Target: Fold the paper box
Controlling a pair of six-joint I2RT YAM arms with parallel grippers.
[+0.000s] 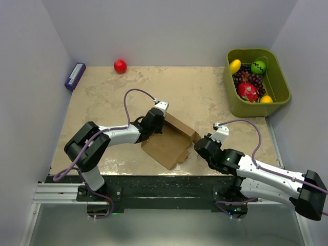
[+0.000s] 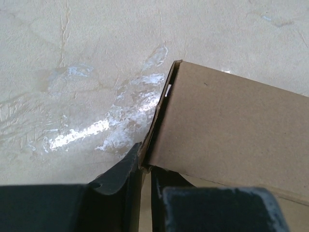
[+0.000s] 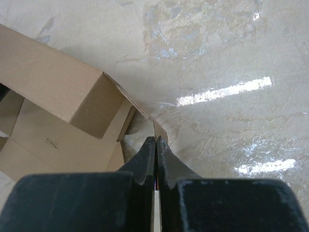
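The paper box [image 1: 171, 141] is brown cardboard, partly folded, lying mid-table near the front edge. One long wall [image 2: 231, 121] stands raised, and flat panels [image 3: 53, 145] spread below it. My left gripper [image 1: 162, 124] is at the box's left end, and its fingers [image 2: 146, 164] are shut on the corner edge of the raised wall. My right gripper [image 1: 197, 145] is at the box's right end. Its fingers [image 3: 156, 140] are pressed together on a thin end flap [image 3: 160, 128] that sticks up from the tips.
A green bin [image 1: 281, 91] holding fruit stands at the back right. A red ball [image 1: 120, 65] lies by the back wall, and a purple box [image 1: 75, 76] leans at the left wall. The table's front edge runs just below the box.
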